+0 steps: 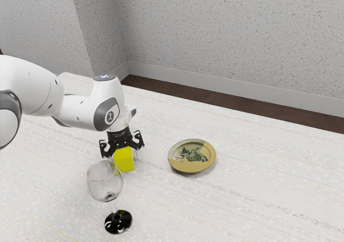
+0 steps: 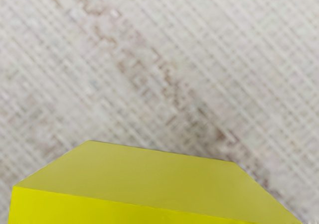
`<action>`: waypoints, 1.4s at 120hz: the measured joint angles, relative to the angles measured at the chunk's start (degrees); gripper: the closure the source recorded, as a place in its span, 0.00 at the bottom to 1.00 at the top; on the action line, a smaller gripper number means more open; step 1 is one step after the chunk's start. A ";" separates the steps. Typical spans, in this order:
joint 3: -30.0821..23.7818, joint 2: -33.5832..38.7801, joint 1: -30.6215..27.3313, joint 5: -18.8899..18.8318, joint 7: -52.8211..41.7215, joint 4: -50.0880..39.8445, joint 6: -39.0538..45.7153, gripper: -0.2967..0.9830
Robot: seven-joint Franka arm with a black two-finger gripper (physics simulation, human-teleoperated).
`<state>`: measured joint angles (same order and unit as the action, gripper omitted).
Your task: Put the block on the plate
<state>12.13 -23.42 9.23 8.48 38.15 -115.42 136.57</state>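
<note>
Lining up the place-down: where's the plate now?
In the exterior view, the plate lies on the table, just to that view's right of the yellow block.

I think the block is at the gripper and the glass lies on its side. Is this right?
Not the glass: it stands upright on its black foot, as the exterior view shows. The block is indeed at the gripper.

From where I'm standing there's no word or number I can make out; the arm's grey joint cap (image 1: pixel 112 115) carries a small pale emblem, and the black gripper (image 1: pixel 124 158) has faint light marks on its body, too tiny to read
</note>
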 joint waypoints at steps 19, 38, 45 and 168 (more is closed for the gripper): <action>0.00 -0.01 0.00 0.29 -0.59 0.00 0.01 0.32; 0.00 -0.01 0.01 0.39 -1.05 0.17 -0.01 0.38; 0.00 0.02 0.02 0.46 -1.19 0.25 -0.04 0.40; 0.51 4.65 0.09 0.34 -2.75 6.49 -6.37 0.46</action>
<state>12.63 -18.77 9.32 8.83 35.41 -108.93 130.20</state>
